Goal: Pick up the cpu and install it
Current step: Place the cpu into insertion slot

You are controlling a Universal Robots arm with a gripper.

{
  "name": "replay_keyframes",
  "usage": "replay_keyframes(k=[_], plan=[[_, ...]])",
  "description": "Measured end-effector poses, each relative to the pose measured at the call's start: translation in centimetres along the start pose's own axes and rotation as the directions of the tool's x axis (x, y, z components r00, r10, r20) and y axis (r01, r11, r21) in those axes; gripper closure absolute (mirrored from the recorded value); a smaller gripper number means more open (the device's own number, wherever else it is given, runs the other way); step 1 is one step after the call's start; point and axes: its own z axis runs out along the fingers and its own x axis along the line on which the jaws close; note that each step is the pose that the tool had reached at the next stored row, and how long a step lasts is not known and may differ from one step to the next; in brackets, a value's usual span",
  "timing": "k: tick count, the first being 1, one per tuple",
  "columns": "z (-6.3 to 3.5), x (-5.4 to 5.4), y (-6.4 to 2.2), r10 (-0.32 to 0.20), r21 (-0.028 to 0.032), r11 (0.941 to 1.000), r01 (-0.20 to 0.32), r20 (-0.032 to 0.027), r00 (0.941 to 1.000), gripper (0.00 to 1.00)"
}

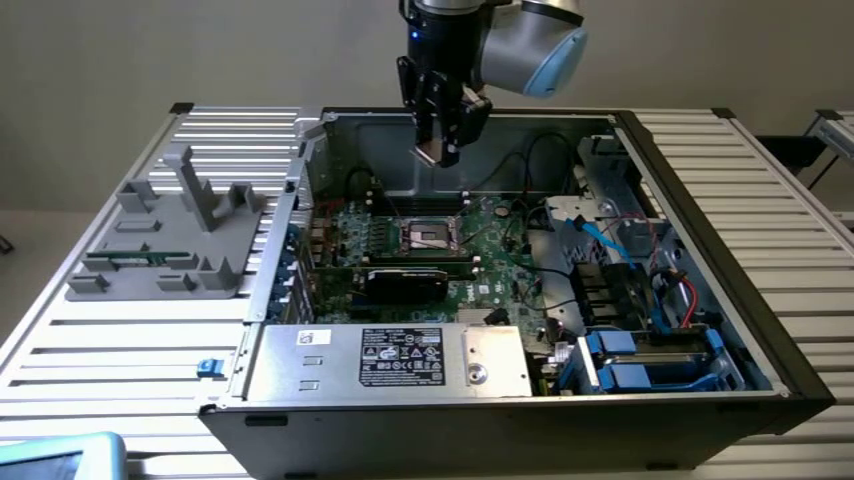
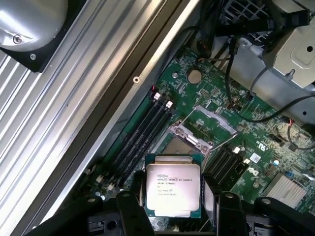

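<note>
Claw (image 1: 446,148) is pinching the cpu (image 1: 434,152) by two opposite edges. It hangs over the open case (image 1: 729,260), above the motherboard (image 1: 514,275) and well clear of it. In the wrist view the cpu (image 2: 173,184) sits between the fingers (image 2: 129,209) with its printed lid facing the camera. The socket (image 2: 183,146) lies beyond it with the load frame (image 2: 209,120) swung open. I read the step in hand as carry to socket and seat. Centre over the socket before any descent and square the chip's edges to the socket walls. Match the corner mark and notches, which I can't make out here. Go down level and slow with no push, since the contacts likely bend easily. Mind finger clearance to the RAM slots (image 2: 142,132) just beside the socket.
</note>
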Motion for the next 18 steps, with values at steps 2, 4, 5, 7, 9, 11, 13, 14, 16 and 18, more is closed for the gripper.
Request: replay_keyframes(k=[2, 4, 5, 7, 9, 11, 13, 14, 16, 18], plan=[[0.0, 0.0, 0.0, 0.01, -0.0002, 0.9999, -0.01, 0.0, 0.9999, 0.44], [0.0, 0.0, 0.0, 0.01, -0.0003, 0.9999, -0.01, 0.0001, 0.9999, 0.44], [0.01, 0.0, 0.0, 0.01, -0.0003, 0.9999, -0.01, 0.0, 0.9999, 0.44], [0.01, 0.0, 0.0, 0.024, -0.0006, 0.9997, -0.024, 0.0, 0.9997, 0.44], [0.01, 0.0, 0.01, 0.055, -0.0014, 0.9985, -0.055, 0.0001, 0.9985, 0.44], [0.01, 0.0, 0.01, 0.086, -0.0021, 0.9963, -0.086, 0.0002, 0.9963, 0.44], [0.02, 0.0, 0.01, 0.118, -0.0028, 0.993, -0.118, 0.0002, 0.993, 0.44], [0.02, 0.0, 0.01, 0.133, -0.0031, 0.9911, -0.133, 0.0002, 0.9911, 0.44], [0.04, -0.01, 0.01, 0.163, -0.0038, 0.9866, -0.163, 0.0004, 0.9866, 0.44], [0.1, 0.0, 0.01, 0.187, -0.0039, 0.9824, -0.187, 0.0027, 0.9824, 0.44]])
